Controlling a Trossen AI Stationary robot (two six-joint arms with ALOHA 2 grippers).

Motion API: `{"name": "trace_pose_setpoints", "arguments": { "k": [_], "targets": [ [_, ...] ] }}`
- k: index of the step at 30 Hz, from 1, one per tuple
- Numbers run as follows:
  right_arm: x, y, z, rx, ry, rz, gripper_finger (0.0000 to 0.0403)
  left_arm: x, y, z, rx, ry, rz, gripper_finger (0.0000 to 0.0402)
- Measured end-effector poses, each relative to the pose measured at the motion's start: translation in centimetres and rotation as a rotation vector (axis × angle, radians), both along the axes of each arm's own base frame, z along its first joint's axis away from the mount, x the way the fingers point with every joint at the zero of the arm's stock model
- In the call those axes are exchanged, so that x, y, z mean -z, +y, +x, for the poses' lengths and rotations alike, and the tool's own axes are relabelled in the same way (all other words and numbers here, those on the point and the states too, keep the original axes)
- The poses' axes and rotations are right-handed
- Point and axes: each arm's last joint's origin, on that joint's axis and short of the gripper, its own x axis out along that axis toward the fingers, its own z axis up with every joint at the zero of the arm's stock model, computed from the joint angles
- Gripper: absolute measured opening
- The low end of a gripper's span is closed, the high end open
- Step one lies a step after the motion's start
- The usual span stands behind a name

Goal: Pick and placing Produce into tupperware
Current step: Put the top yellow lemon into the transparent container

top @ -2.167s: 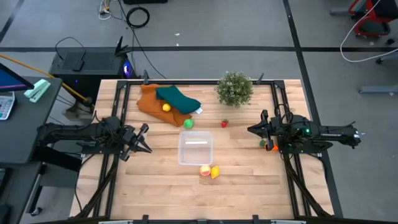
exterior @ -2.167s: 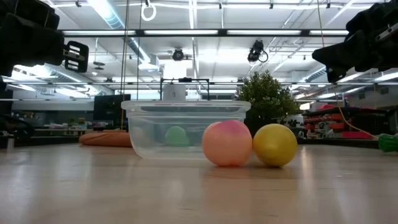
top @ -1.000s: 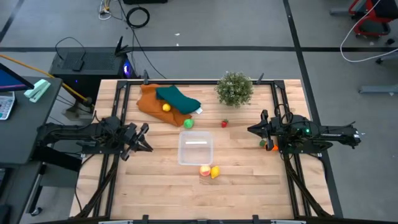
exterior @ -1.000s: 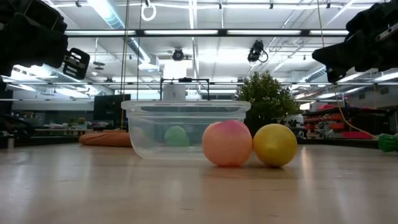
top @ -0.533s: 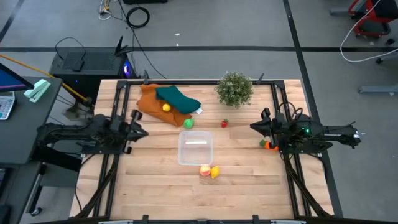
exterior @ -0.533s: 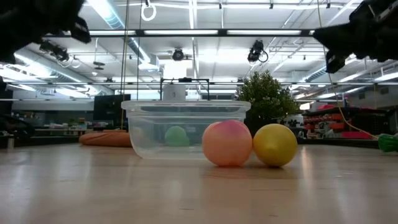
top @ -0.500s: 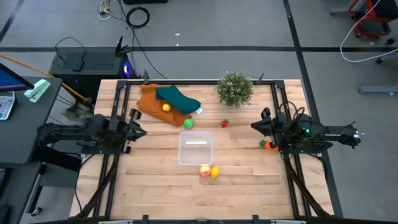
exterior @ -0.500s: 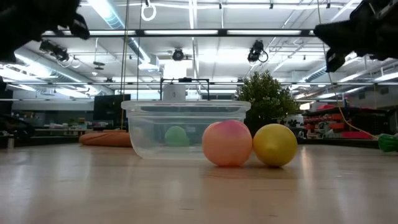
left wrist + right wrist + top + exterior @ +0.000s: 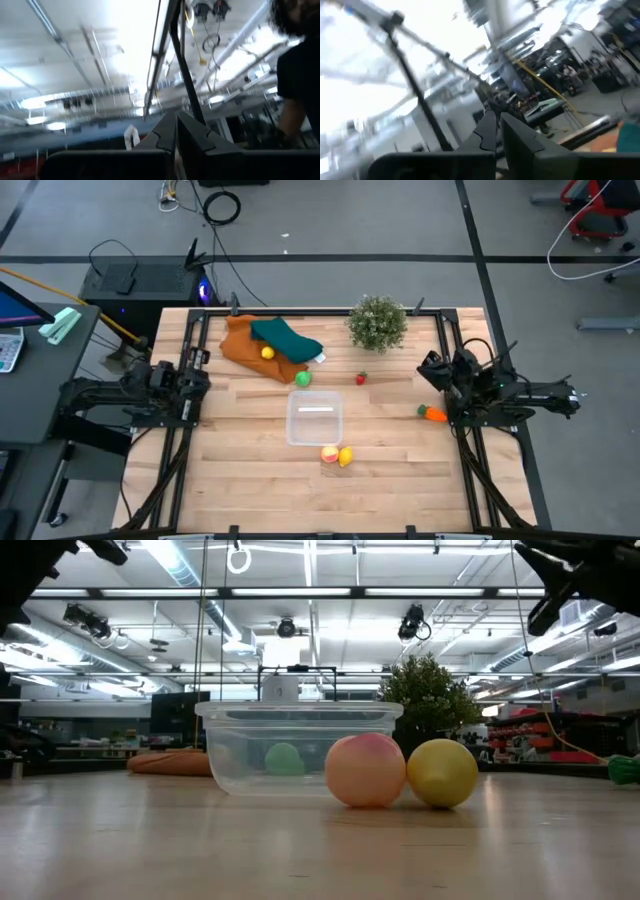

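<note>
The clear tupperware (image 9: pixel 314 419) stands mid-table on its base, with nothing in it. A peach fruit (image 9: pixel 328 453) and a yellow one (image 9: pixel 346 457) lie touching at its near side. A green ball (image 9: pixel 303 379) and a small red piece (image 9: pixel 361 379) lie beyond it. Another yellow piece (image 9: pixel 267 353) rests on the cloths, and an orange carrot (image 9: pixel 433 414) lies at the right. My left gripper (image 9: pixel 197 362) is at the left edge, tipped upward and shut (image 9: pixel 176 131). My right gripper (image 9: pixel 432 368) is at the right edge, tipped upward and shut (image 9: pixel 497 131), above and beyond the carrot.
A bushy potted plant (image 9: pixel 378 323) stands at the far side, right of centre. Orange and teal cloths (image 9: pixel 265 345) lie heaped at the far left. A person (image 9: pixel 300 75) shows in the room in the left wrist view. Bare wood lies near the table's front edge.
Both grippers have tipped from about level to pointing upward, rolling as they went. The left has risen and drawn back toward the table's left edge. The right has risen a little, and the carrot beside it now shows fully. No produce has moved.
</note>
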Motion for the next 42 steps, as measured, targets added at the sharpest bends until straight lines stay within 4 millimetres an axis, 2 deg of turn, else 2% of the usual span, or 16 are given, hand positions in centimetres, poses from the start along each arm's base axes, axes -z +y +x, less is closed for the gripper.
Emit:
{"name": "trace_pose_setpoints", "arguments": {
  "k": [4, 7, 11, 15, 19, 24, 27, 33, 38, 42],
  "targets": [
    [-0.2, -0.4, -0.2, 0.019, -0.061, 0.267, 0.0, -0.7, 0.0, -0.8, -0.018, -0.114, -0.015, 0.0016],
    [-0.2, -0.6, -0.2, 0.035, -0.09, 0.385, 0.0, -1.3, 0.1, -1.3, -0.002, -0.168, -0.056, 0.0014],
    [-0.2, -0.7, -0.3, 0.051, -0.106, 0.441, 0.0, -3.1, 0.2, -2.0, -0.034, -0.25, -0.068, 0.0014],
    [-0.2, -0.8, -0.3, 0.058, -0.106, 0.449, 0.0, -4.3, 0.3, -2.2, -0.06, -0.259, -0.109, 0.0014],
    [-0.2, -0.8, -0.3, 0.057, -0.108, 0.449, 0.0, -4.9, 0.5, -1.5, -0.062, -0.15, -0.188, 0.0014],
    [-0.9, -0.8, -0.6, 0.06, -0.153, 0.424, 0.0, -6.0, 1.1, -0.3, -0.097, 0.048, -0.465, 0.0022],
    [-2.3, -0.7, -1.0, 0.089, -0.175, 0.366, 0.0003, -7.4, 1.2, 0.3, -0.11, 0.102, -0.498, 0.0026],
    [-6.6, -0.7, -1.4, 0.169, -0.185, 0.215, 0.0018, -10.7, 1.2, 1.3, -0.138, 0.123, -0.472, 0.0029],
    [-10.8, -0.5, -0.3, 0.171, -0.132, 0.081, 0.0039, -12.9, 1.3, 2.1, -0.136, 0.172, -0.499, 0.003],
    [-14.3, -0.5, 1.3, 0.181, -0.028, -0.041, 0.0057, -14.2, 1.4, 2.9, -0.155, 0.257, -0.526, 0.0036]
  ]
}}
